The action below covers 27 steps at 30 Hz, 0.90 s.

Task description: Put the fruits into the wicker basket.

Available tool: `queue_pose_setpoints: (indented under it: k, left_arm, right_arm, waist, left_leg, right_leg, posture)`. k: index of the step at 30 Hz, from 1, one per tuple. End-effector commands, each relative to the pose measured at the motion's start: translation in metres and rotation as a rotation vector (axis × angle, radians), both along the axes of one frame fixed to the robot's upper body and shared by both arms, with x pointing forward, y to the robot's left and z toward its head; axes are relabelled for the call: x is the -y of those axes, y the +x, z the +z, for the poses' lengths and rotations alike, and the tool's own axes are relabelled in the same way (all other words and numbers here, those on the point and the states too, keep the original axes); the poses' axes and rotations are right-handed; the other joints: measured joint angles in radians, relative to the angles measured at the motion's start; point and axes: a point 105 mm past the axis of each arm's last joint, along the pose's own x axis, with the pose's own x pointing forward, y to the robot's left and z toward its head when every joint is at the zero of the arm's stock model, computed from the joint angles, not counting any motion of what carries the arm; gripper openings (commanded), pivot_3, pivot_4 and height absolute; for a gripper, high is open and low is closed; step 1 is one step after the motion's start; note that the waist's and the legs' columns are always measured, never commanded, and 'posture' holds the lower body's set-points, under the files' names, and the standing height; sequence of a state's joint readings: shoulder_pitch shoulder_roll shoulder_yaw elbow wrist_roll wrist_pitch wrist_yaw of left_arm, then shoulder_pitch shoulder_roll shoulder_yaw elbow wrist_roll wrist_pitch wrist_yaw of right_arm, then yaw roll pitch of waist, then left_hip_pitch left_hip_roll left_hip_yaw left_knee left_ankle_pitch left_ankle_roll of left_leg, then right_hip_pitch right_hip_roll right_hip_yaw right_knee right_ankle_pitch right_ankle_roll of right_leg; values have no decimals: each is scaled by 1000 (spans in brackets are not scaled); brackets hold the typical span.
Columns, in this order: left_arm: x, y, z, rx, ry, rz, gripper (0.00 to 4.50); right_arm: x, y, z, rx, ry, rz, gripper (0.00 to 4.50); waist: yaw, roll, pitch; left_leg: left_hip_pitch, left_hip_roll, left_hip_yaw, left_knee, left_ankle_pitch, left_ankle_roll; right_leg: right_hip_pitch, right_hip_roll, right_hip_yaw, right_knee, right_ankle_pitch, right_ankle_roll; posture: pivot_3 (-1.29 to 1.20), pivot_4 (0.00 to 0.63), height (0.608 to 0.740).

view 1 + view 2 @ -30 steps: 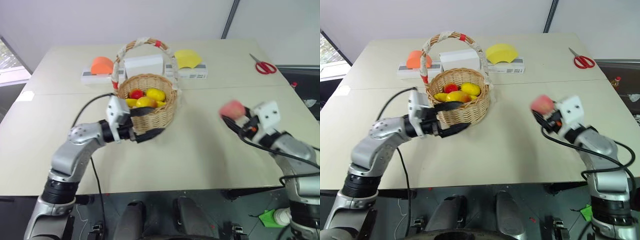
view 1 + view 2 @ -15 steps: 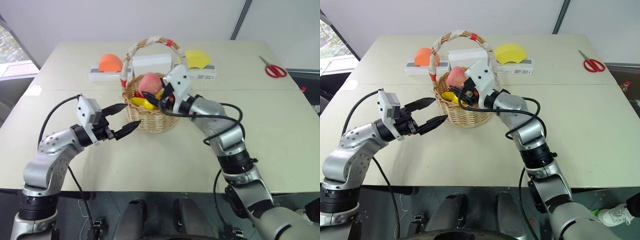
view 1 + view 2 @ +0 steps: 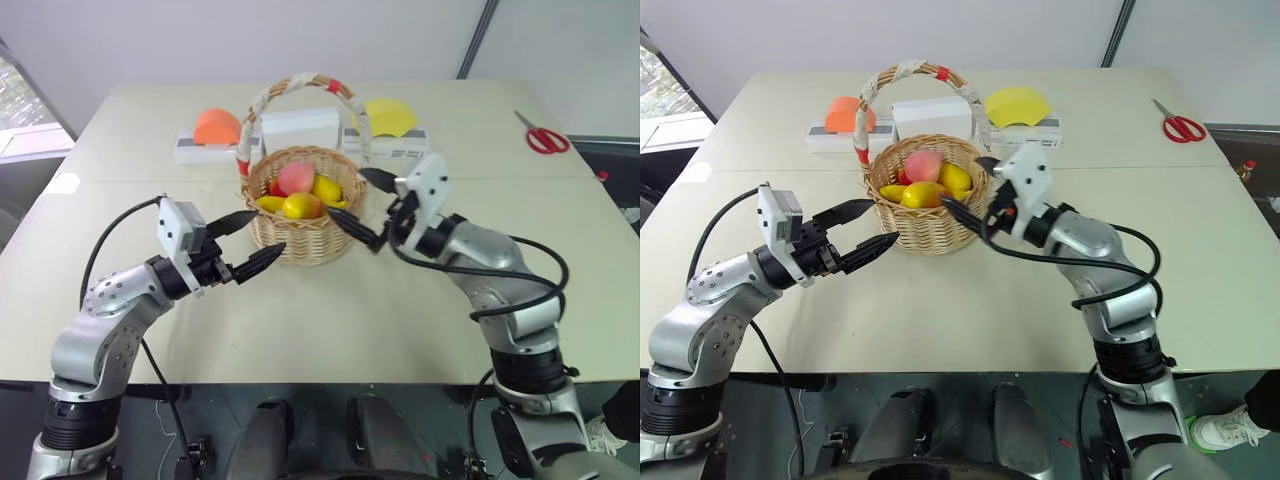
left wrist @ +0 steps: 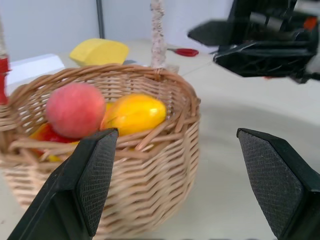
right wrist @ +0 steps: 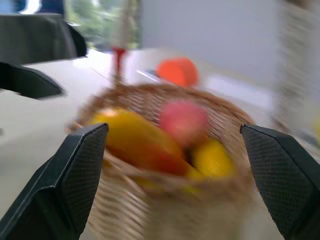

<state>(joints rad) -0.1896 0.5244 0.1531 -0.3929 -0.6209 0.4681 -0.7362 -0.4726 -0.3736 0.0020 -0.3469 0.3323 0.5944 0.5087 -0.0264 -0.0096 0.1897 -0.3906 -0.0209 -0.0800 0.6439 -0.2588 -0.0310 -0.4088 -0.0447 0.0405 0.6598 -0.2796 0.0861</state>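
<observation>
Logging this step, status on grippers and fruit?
Left gripper open, empty. Right gripper open, empty. Peach in basket with other fruits. Nothing in the way.

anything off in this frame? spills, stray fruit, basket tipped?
Nothing stands out. The basket stands upright on the table with the peach and the other fruits inside. Both grippers are open beside it, holding nothing.

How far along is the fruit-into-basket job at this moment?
Looks essentially done: the peach, mango, lemon-like fruit, banana and a small red fruit all sit inside the wicker basket. Nothing is in hand: the left gripper and right gripper are both open beside the basket. No loose fruit is visible on the table.
</observation>
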Motion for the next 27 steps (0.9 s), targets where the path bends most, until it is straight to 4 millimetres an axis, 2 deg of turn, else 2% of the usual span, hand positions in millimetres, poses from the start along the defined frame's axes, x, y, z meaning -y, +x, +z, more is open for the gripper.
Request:
queue_pose_setpoints:
  k: [1,6,7,10,15,16,19,21,27]
  left_arm:
    - [-2,2,12,61,-16,18,4061]
    - [3,4,12,64,-18,5,4061]
    - [5,4,12,66,-17,2,4061]
    - [7,2,12,68,-18,0,4061]
    - [8,0,10,64,-20,3,4061]
    - [8,0,9,63,-22,2,4061]
    - [11,0,9,63,-27,-4,4061]
    - [12,1,9,64,-29,-8,4061]
    - [19,5,9,60,-32,-52,4061]
  right_arm:
    - [0,19,13,40,69,-81,4399]
    - [-19,55,7,28,113,-129,4399]
    - [-19,64,7,24,134,-155,4168]
    - [-20,77,7,24,171,-180,3087]
    - [-17,76,11,48,202,-171,308]
    - [-15,74,13,63,200,-166,168]
    - [-8,67,19,108,191,-173,174]
    - [5,63,22,131,173,-209,174]
    - [115,35,33,210,140,-531,174]
  waist:
    - [-11,0,0]
    - [-19,0,0]
    - [-18,0,0]
    - [-15,0,0]
    - [-14,0,0]
    - [-15,0,0]
    - [-16,0,0]
    - [-16,0,0]
    - [13,0,0]
  left_leg:
    - [0,1,0,0,0,0]
    - [1,0,0,0,1,-1]
    - [1,0,0,0,1,-1]
    - [0,-1,0,0,1,-1]
    - [-1,-3,-1,0,0,-1]
    - [-1,-3,-1,0,0,-1]
    - [-1,-2,-1,0,0,-1]
    - [-1,-2,-1,0,0,-1]
    - [-2,-3,-1,0,0,0]
  right_leg:
    - [0,1,0,0,0,0]
    - [-1,1,0,3,0,0]
    - [-1,1,0,3,0,0]
    - [-1,1,0,3,0,0]
    - [-1,-1,0,2,0,0]
    - [-1,-1,0,2,0,0]
    - [-1,-1,0,2,0,0]
    - [-2,-1,0,3,0,0]
    - [-1,-1,0,1,0,0]
  posture:
    - [0,150,740]
    - [0,150,740]
    - [0,150,740]
    - [0,150,740]
    - [0,150,740]
    - [0,150,740]
    - [0,150,740]
    - [0,150,740]
    - [0,150,740]
